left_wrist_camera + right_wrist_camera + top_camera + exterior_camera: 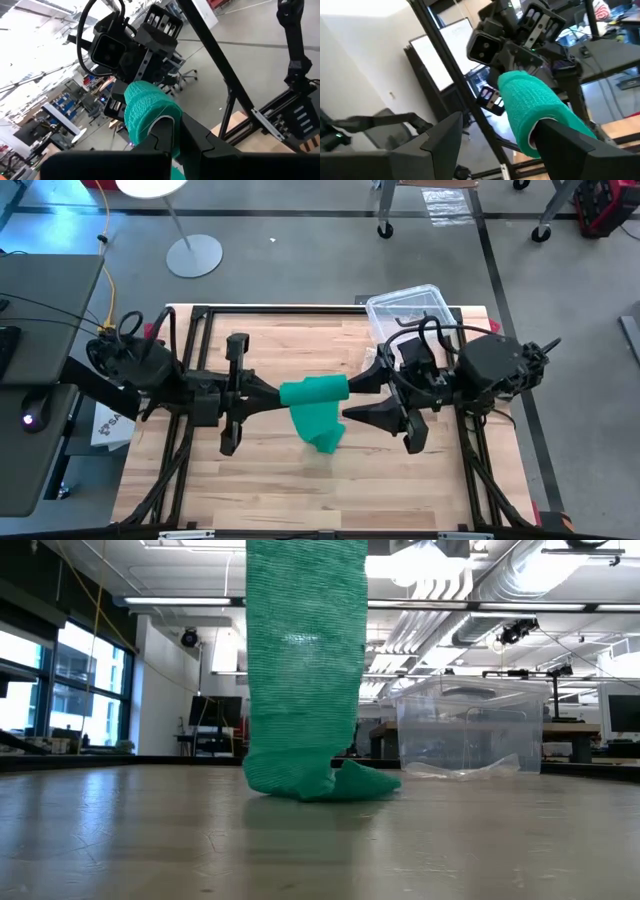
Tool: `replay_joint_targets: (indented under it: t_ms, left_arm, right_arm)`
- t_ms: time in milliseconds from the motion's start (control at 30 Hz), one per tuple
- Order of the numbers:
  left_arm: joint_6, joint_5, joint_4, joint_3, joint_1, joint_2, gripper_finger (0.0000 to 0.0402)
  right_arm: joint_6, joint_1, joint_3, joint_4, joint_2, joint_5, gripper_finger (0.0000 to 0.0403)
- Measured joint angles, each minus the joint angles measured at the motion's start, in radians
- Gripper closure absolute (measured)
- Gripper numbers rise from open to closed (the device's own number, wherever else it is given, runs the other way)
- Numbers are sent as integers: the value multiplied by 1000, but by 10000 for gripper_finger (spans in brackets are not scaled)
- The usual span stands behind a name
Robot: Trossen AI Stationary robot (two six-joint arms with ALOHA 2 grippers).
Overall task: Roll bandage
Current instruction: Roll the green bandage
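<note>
While the left hand (272, 392) is clamped on one end of the bandage (313, 392), its partly wound roll hangs above the middle of the desk (250, 480); the right hand (352, 395), fingers apart, straddles the roll's 3 o'clock end. Rolling seems partly done: a loose tail drops from the roll and bunches on the desk toward 6 o'clock, not yet wound. How tightly the roll is wound is hard to judge. A clear box (405, 308) sits at 1 o'clock.

Clear plastic box (405, 308) at the wooden table's (260, 490) far right corner, white round base (194, 255) beyond the far left corner.
</note>
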Motion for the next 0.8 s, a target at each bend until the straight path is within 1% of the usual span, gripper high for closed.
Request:
replay_joint_targets:
  t_ms: [100, 167, 267, 367, 400, 433, 533, 633, 733, 800]
  left_arm:
    - [-5, -2, -9, 0, 0, 4, 394]
    - [-8, 1, -18, 0, -1, 5, 394]
    - [-54, 6, -19, 0, -3, 6, 386]
    - [-164, -2, -17, 0, -2, 4, 367]
    - [-200, -8, -22, 0, -2, 2, 358]
    - [-232, -13, -28, 0, -1, 0, 347]
    - [-319, -14, -57, 0, -1, -8, 313]
    - [-431, -15, -116, 0, 0, -21, 280]
    - [-537, -12, -182, -1, -1, -40, 255]
    - [-616, -13, -215, -3, -5, -55, 246]
  right_arm:
    - [-18, -12, 1, -12, 10, 4, 185]
    - [-38, -19, 1, -17, 20, 8, 212]
    - [-78, -24, 1, -19, 30, 11, 280]
    - [-130, -24, 1, -17, 33, 37, 365]
    - [-156, -24, 2, -14, 34, 41, 382]
    - [-182, -22, 2, -15, 34, 53, 388]
    - [-231, -22, 2, -19, 33, 74, 384]
    - [-293, -16, 0, -27, 33, 90, 395]
    - [-377, -6, -2, -31, 32, 124, 396]
    - [-437, 2, -3, -36, 32, 137, 398]
